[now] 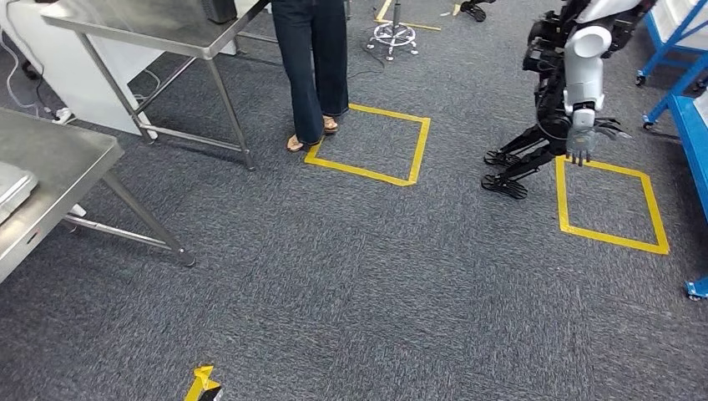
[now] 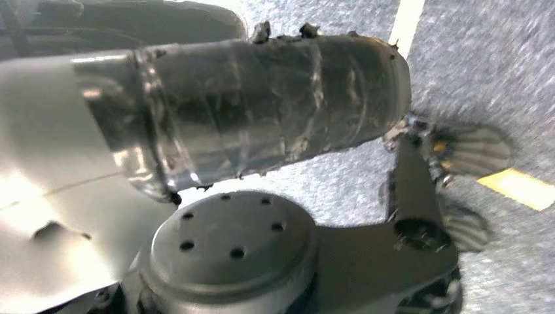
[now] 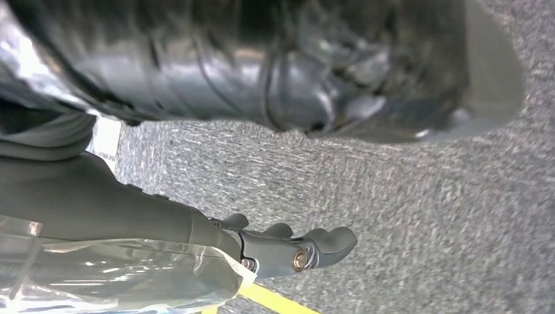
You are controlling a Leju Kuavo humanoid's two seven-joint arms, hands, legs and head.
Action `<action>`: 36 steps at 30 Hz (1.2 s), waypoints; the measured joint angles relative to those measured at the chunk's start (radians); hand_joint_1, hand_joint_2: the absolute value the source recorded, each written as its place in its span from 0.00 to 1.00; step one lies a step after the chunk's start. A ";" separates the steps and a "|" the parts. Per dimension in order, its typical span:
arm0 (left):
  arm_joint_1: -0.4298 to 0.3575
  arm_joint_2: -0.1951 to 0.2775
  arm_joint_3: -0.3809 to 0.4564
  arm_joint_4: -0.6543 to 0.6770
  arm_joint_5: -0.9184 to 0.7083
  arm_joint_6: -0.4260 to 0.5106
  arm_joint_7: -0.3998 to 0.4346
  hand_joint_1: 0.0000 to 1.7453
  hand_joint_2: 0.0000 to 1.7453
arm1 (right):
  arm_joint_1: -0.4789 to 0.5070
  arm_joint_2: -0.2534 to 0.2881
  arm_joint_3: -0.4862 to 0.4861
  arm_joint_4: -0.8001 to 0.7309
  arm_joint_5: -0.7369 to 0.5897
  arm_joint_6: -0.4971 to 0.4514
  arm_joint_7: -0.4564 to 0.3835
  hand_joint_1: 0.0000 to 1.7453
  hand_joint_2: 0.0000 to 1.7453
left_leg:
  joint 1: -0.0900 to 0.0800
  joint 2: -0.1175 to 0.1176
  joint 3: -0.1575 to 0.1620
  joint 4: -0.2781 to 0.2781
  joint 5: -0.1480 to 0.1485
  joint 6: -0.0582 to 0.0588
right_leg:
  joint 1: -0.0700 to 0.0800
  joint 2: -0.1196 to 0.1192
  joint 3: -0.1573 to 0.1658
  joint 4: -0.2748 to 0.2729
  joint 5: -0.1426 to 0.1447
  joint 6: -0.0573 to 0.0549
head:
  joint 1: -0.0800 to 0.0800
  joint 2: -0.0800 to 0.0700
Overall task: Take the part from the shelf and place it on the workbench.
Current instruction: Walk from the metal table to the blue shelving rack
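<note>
In the right wrist view my right hand hangs over the grey carpet with its dark fingers curled. Crinkled clear plastic wrap covers part of the hand. In the left wrist view, the pale grey cover of my left hand fills the near edge; its fingers are hidden. The steel workbench stands at the left of the head view, and the blue shelf frame is at the far right.
A person in dark jeans stands beside a yellow taped square. Another humanoid robot stands by a second taped square near the shelf. A second steel table is at the back left. Yellow tape scrap lies on the carpet.
</note>
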 joint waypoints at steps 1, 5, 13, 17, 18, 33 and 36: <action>0.000 0.000 0.000 0.000 0.000 0.000 0.000 0.00 0.00 | 0.000 0.000 0.000 0.000 0.000 0.000 0.000 0.00 0.00 | 0.000 0.001 -0.001 0.000 -0.001 -0.001 | -0.001 0.002 0.003 -0.002 0.002 -0.001 | 0.000 0.000; 0.000 0.001 0.000 0.000 0.000 0.000 0.000 0.00 0.00 | 0.002 0.000 0.000 0.000 0.000 0.000 0.000 0.00 0.00 | 0.003 -0.030 -0.002 0.019 -0.016 -0.005 | -0.005 0.009 0.006 -0.009 0.005 -0.005 | -0.002 0.000; 0.007 0.012 0.000 0.001 0.000 0.000 0.007 0.00 0.00 | 0.000 0.007 -0.001 0.002 -0.002 0.002 0.001 0.00 0.00 | 0.008 -0.218 -0.050 0.011 0.052 0.007 | -0.006 0.166 0.003 0.001 0.002 0.005 | -0.006 0.000; 0.003 0.010 0.000 0.001 -0.001 -0.002 0.006 0.00 0.00 | 0.005 0.008 -0.005 0.003 -0.001 0.002 0.003 0.00 0.00 | 0.009 -0.172 -0.044 -0.006 0.059 0.025 | -0.008 0.141 -0.024 0.036 -0.021 0.025 | -0.004 0.000; 0.002 0.009 0.000 0.001 -0.001 -0.002 0.006 0.00 0.00 | 0.005 0.008 -0.006 0.003 -0.001 0.001 0.004 0.00 0.00 | 0.011 -0.159 -0.043 -0.011 0.062 0.030 | -0.008 0.107 -0.050 0.087 -0.049 0.028 | -0.001 0.000; -0.002 0.003 0.001 0.000 -0.002 -0.008 0.011 0.00 0.00 | 0.002 0.008 -0.012 0.006 0.001 0.004 0.011 0.00 0.00 | 0.008 -0.071 -0.042 0.061 -0.019 -0.019 | -0.018 0.020 0.014 0.000 -0.014 0.001 | -0.007 0.000; 0.004 0.006 0.001 0.001 -0.003 -0.009 0.012 0.00 0.00 | -0.003 0.009 -0.016 0.006 0.003 0.005 0.012 0.00 0.00 | 0.010 -0.133 -0.142 0.267 -0.109 -0.020 | -0.013 0.060 0.017 -0.001 -0.015 -0.007 | -0.011 0.000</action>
